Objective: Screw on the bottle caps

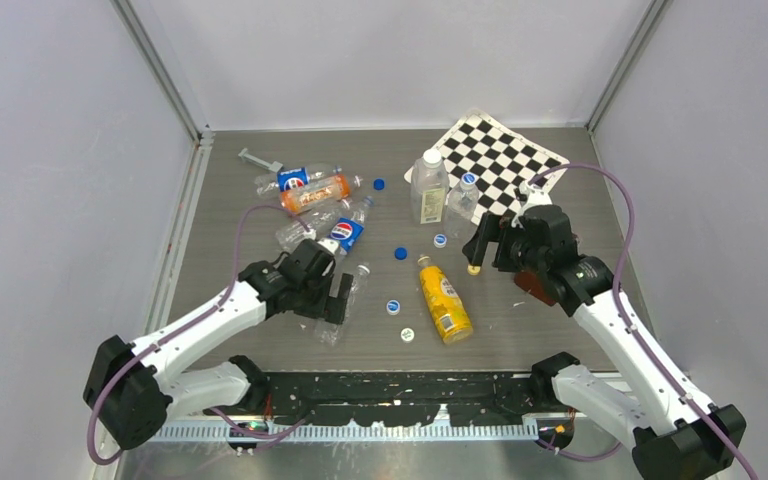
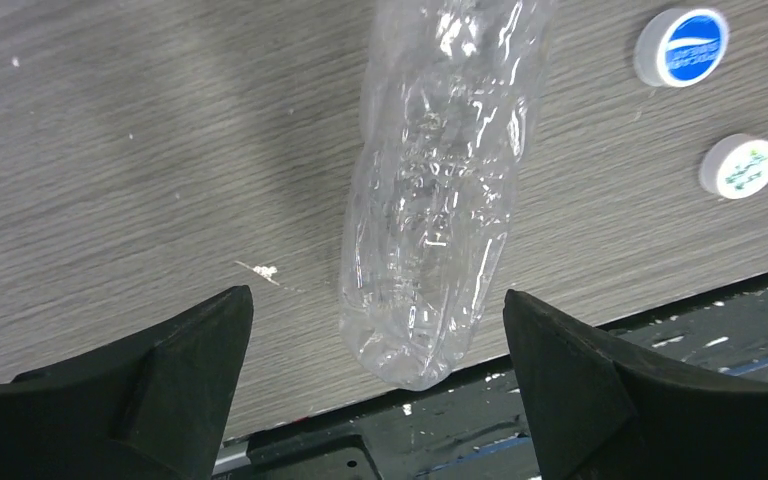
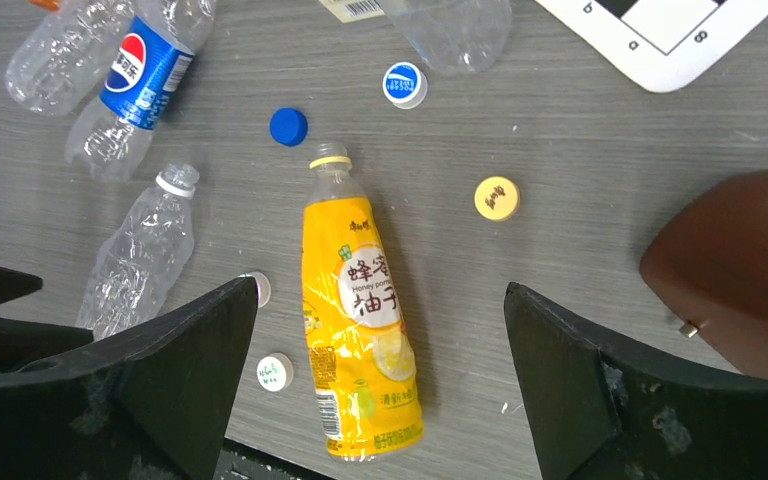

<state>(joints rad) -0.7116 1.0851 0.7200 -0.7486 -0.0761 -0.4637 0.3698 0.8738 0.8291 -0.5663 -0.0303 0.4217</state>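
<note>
A slim clear bottle [image 2: 435,190] lies on the table, its base toward the near edge. My left gripper [image 2: 378,320] hovers over that base, open, both fingers apart from the plastic. In the top view this bottle [image 1: 352,290] lies by the left gripper [image 1: 338,300]. My right gripper [image 3: 380,300] is open near a lying yellow bottle [image 3: 360,340], holding nothing. Loose caps lie about: blue-and-white [image 2: 682,46], white [image 2: 739,166], blue [image 3: 288,126], yellow [image 3: 496,197]. A squarish labelled bottle [image 1: 428,188] and a capped slim bottle [image 1: 463,197] stand upright at the back.
Pepsi bottles [image 1: 335,232] and an orange bottle [image 1: 315,193] lie in a heap at the back left. A checkerboard sheet [image 1: 500,155] lies at the back right. A brown object [image 3: 735,270] sits under the right arm. The table's near edge [image 2: 600,335] is just past the bottle's base.
</note>
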